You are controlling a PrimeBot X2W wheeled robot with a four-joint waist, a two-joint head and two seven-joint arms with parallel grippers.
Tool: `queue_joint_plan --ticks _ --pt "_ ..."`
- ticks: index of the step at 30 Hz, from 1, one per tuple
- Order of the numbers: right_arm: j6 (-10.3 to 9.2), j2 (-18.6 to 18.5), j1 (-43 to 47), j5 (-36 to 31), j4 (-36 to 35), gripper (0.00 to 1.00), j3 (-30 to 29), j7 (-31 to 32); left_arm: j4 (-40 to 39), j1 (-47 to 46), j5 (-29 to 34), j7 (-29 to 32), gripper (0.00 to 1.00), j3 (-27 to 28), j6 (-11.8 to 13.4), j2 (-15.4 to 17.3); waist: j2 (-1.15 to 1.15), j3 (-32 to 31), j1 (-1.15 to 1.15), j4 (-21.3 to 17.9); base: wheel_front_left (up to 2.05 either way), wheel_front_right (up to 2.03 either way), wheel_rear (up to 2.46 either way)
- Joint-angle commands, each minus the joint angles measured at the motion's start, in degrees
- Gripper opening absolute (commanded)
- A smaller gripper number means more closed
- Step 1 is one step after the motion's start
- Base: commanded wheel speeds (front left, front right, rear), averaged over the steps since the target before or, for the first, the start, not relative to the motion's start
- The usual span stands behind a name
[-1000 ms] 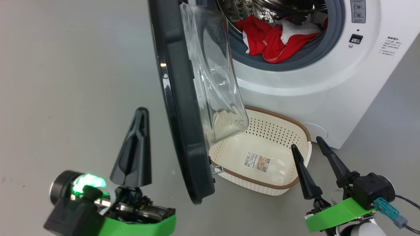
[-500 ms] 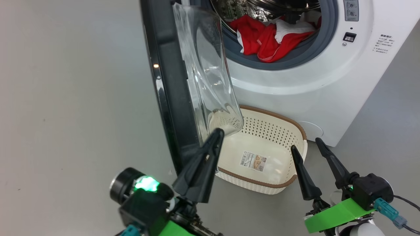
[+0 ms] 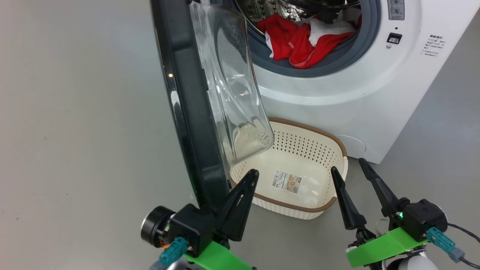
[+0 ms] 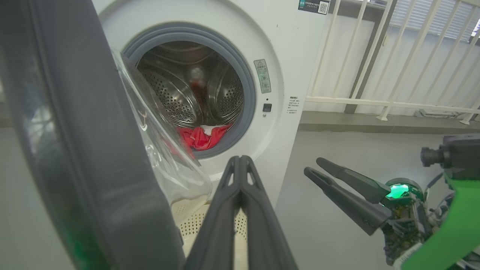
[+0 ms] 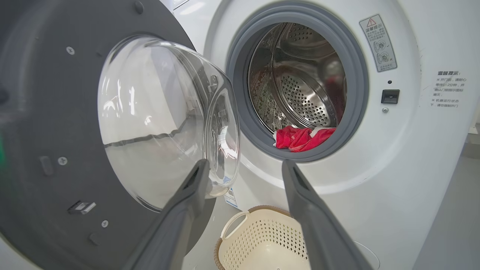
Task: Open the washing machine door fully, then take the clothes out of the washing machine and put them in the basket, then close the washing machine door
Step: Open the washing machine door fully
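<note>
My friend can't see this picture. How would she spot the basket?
Find the big white washing machine with its round black door swung open. On the grey floor just in front of it sits the basket. It is the only cream tub dotted with holes, with a brown rim and one sticker inside.

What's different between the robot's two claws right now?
The left gripper has its fingers pressed together; the right gripper has them spread wide. The left gripper sits by the lower edge of the washing machine door; the right gripper points past the right end of the basket. Both have long dark fingers and hold nothing.
</note>
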Motion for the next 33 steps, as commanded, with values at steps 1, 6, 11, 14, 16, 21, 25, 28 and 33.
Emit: queue_joint_plan --ticks 1,6,11,14,16,21,25,28,33 --pt "0.36 0.17 -1.72 -0.11 -1.41 1.00 1.64 -0.46 -0.61 0.09 -0.15 -0.18 0.00 2.17 0.79 0.78 0.00 0.17 0.00 -0.05 0.00 0.00 0.00" --pt "0.36 0.17 -1.74 -0.24 -1.46 1.00 1.63 -0.39 2.38 0.78 -0.20 0.37 0.00 3.58 2.43 1.47 0.00 0.30 0.00 -0.06 0.00 0.00 0.00" --pt "0.36 0.17 -1.63 -0.24 -1.50 1.00 1.67 -0.01 3.98 1.08 -0.27 0.12 0.00 5.25 4.09 1.93 0.00 0.17 0.00 0.25 0.00 0.00 0.00" --pt "0.36 0.17 -1.54 -0.30 -1.57 1.00 1.64 0.15 4.10 1.30 -0.25 -0.14 0.00 6.00 4.83 2.28 0.00 0.12 0.00 0.64 0.00 0.00 0.00" --pt "0.36 0.17 -1.46 -0.32 -1.67 1.00 1.68 0.25 3.99 1.55 -0.16 -0.14 0.00 6.43 5.36 2.58 0.00 0.13 0.00 0.92 0.00 0.00 0.00" --pt "0.36 0.17 -1.36 -0.48 -1.89 1.00 1.61 0.45 3.34 2.67 -1.20 -0.12 0.00 7.96 6.59 2.79 0.00 0.33 0.00 1.80 0.00 0.00 0.00" --pt "0.36 0.17 -1.24 -0.55 -1.91 1.00 1.53 0.48 3.06 3.78 -1.87 -0.57 0.00 9.69 7.78 3.30 0.00 0.40 0.00 2.47 0.00 0.00 0.00" --pt "0.36 0.17 -1.12 -0.65 -2.00 1.00 1.47 0.54 2.70 4.54 -2.16 -1.04 0.00 11.05 8.73 3.80 0.00 0.40 0.00 2.90 0.00 0.00 0.00" --pt "0.36 0.17 -1.01 -0.68 -2.06 1.00 1.36 0.63 2.37 5.77 -2.56 -1.60 0.00 13.58 10.28 5.03 0.00 0.34 0.00 3.49 0.00 0.00 0.00"
